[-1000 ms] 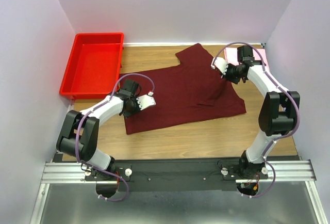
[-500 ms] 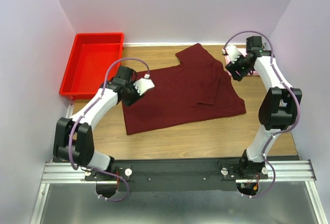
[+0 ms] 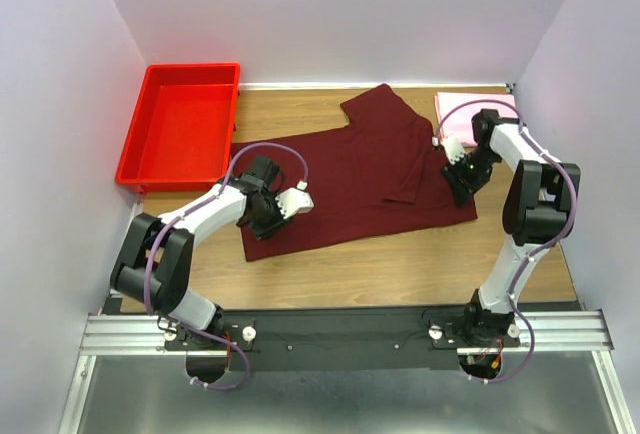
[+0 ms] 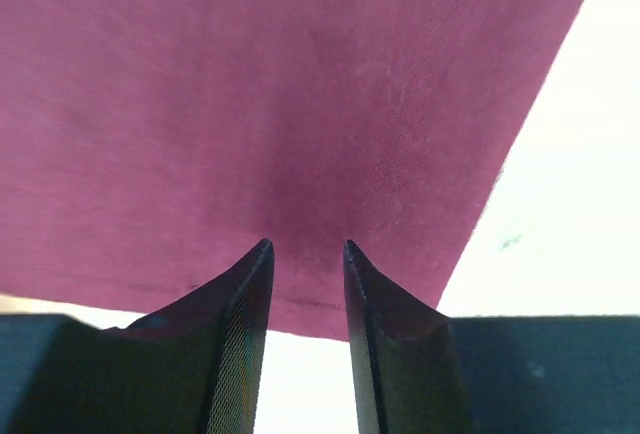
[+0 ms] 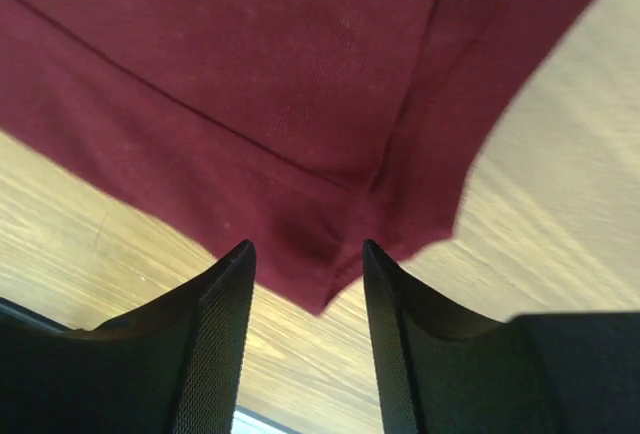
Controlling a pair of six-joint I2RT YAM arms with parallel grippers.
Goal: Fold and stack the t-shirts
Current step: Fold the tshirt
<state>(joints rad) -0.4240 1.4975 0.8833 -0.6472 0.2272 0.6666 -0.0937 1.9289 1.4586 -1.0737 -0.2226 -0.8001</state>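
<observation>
The dark maroon t-shirt [image 3: 360, 169] lies spread flat on the wooden table, one sleeve folded inward on its right side. The light pink t-shirt [image 3: 470, 107] lies folded at the back right corner. My left gripper [image 3: 275, 216] hangs open low over the maroon shirt's near left corner; in the left wrist view [image 4: 305, 246] the fingertips frame the cloth [image 4: 300, 104] near its hem. My right gripper [image 3: 462, 186] is open over the shirt's near right corner, which shows between the fingertips in the right wrist view [image 5: 306, 245], with nothing gripped.
A bright red plastic bin [image 3: 130, 159] stands at the back left of the table. Pale walls close in both sides and the back. Bare wood [image 3: 400, 264] runs between the shirt's near hem and the arm bases.
Both grippers have opened and swung toward me, the left to the near left corner, the right to the near right corner. The shirt itself has not shifted.
</observation>
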